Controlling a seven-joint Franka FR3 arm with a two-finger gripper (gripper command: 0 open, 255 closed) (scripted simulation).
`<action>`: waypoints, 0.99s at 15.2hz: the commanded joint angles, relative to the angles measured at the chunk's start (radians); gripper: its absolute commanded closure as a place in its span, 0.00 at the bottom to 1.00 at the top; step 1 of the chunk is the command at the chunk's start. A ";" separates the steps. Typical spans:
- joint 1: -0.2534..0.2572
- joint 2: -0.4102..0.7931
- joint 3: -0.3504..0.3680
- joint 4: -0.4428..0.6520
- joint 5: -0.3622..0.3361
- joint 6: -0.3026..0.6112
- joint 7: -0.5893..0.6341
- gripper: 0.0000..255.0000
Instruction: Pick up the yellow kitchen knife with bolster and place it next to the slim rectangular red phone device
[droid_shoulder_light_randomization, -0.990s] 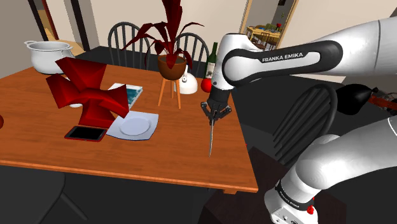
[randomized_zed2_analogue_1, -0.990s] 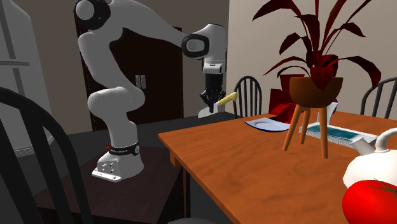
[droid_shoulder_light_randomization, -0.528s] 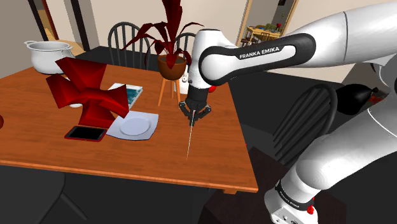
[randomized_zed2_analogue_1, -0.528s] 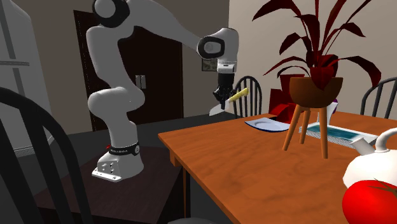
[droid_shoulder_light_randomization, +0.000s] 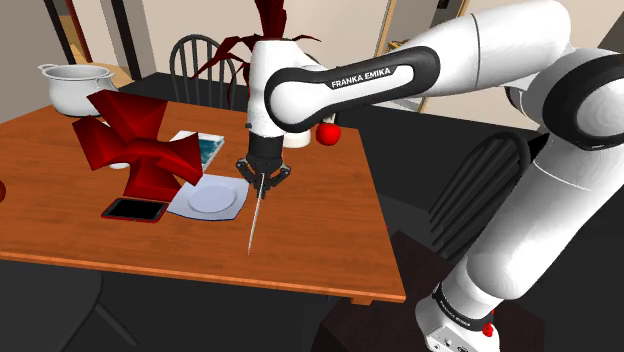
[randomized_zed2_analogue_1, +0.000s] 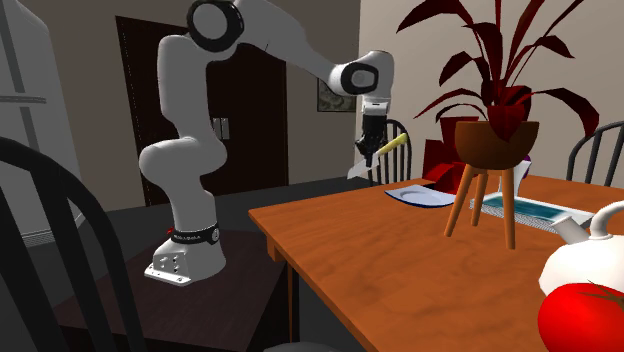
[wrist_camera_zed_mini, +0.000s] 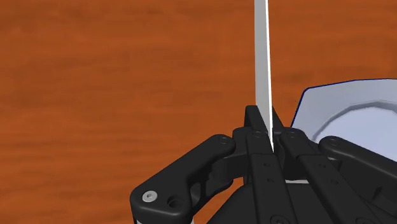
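My black gripper (droid_shoulder_light_randomization: 262, 178) is shut on the knife and holds it above the wooden table (droid_shoulder_light_randomization: 330, 250). The knife's grey blade (droid_shoulder_light_randomization: 255, 218) hangs from the fingers, slanting down towards the table's near edge. In the second exterior view its yellow handle (randomized_zed2_analogue_1: 392, 145) sticks out on one side of the gripper (randomized_zed2_analogue_1: 368, 152) and the blade on the other. In the wrist view the blade (wrist_camera_zed_mini: 261, 57) runs straight out from between the closed fingers (wrist_camera_zed_mini: 253, 130). The red-framed phone (droid_shoulder_light_randomization: 133, 209) lies flat on the table, left of the gripper in the shoulder view, beyond a plate.
A pale plate (droid_shoulder_light_randomization: 210, 198) lies between gripper and phone, its rim just beside the fingers. A large red sculpture (droid_shoulder_light_randomization: 135, 150) stands over the phone. A book (droid_shoulder_light_randomization: 205, 148), a white pot (droid_shoulder_light_randomization: 75, 88), a red tomato (droid_shoulder_light_randomization: 327, 133) and a potted plant (randomized_zed2_analogue_1: 495, 140) stand farther back.
The arm has swung to the shoulder view's left with the knife, from over the table's right part to beside the plate. The grip stays the same.
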 joint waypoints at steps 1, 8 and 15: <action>0.026 0.084 0.017 0.087 -0.051 -0.011 0.064 1.00; 0.174 0.383 0.016 0.459 -0.220 -0.116 0.228 1.00; 0.336 0.639 -0.022 0.832 -0.320 -0.239 0.291 1.00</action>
